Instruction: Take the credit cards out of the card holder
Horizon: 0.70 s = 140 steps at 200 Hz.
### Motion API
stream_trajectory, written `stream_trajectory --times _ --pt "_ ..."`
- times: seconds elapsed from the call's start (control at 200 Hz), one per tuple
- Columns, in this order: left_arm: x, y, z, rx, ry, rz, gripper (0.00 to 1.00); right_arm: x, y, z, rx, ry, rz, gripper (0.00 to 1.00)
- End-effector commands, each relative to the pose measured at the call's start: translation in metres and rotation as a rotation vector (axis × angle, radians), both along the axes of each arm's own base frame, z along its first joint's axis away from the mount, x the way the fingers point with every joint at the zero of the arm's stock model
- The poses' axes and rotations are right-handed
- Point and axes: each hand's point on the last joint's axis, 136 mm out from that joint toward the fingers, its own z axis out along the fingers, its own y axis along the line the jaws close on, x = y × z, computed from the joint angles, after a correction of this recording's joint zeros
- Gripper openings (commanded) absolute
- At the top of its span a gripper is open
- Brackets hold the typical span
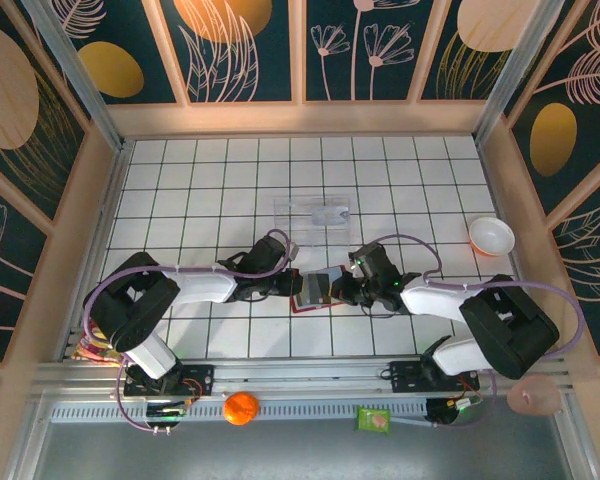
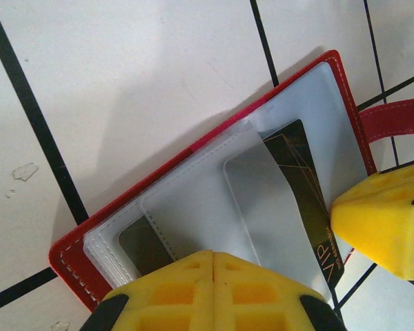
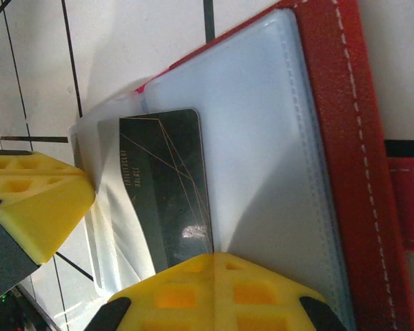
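The red card holder [image 1: 314, 292] lies open on the tiled table between my two grippers, its frosted plastic sleeves [image 2: 193, 186] facing up. A dark credit card [image 3: 167, 165] with thin gold lines sticks partly out of a sleeve; its "VIP" end [image 2: 305, 172] points toward the right gripper. My left gripper [image 2: 214, 256] is shut on the near edge of the sleeves. My right gripper [image 3: 214, 256] is shut on the dark card's edge, next to the red cover [image 3: 331, 138]. A second dark patch [image 2: 142, 243] shows through a pocket; I cannot tell if it is a card.
A clear plastic tray [image 1: 313, 212] lies on the table beyond the card holder. A white bowl [image 1: 491, 236] stands at the right. An orange ball [image 1: 241, 408] and a green packet [image 1: 373, 420] sit on the front rail. The red snap tab [image 2: 397, 117] juts from the cover.
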Motion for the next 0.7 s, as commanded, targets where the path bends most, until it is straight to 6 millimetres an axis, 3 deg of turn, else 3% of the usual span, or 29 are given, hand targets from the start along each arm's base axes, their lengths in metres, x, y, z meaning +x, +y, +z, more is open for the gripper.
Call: stream_trajectory --times 0.0,0.115,0.23,0.355,0.696 --pt "-0.023 0.040 -0.044 0.182 0.117 0.017 0.00 0.001 -0.008 -0.001 -0.034 -0.015 -0.010 0.00" --pt "-0.023 0.038 -0.042 0.175 0.112 0.006 0.00 0.003 0.002 0.010 -0.014 -0.045 0.054 0.00" --pt "-0.022 0.040 -0.043 0.190 0.110 0.003 0.00 0.010 0.003 0.019 -0.014 -0.086 0.053 0.20" --pt "-0.021 0.040 -0.043 0.193 0.110 0.005 0.00 0.018 0.003 0.024 -0.020 -0.105 0.051 0.28" --pt "-0.021 0.040 -0.044 0.193 0.114 0.007 0.00 0.016 0.008 0.011 -0.003 -0.047 0.081 0.34"
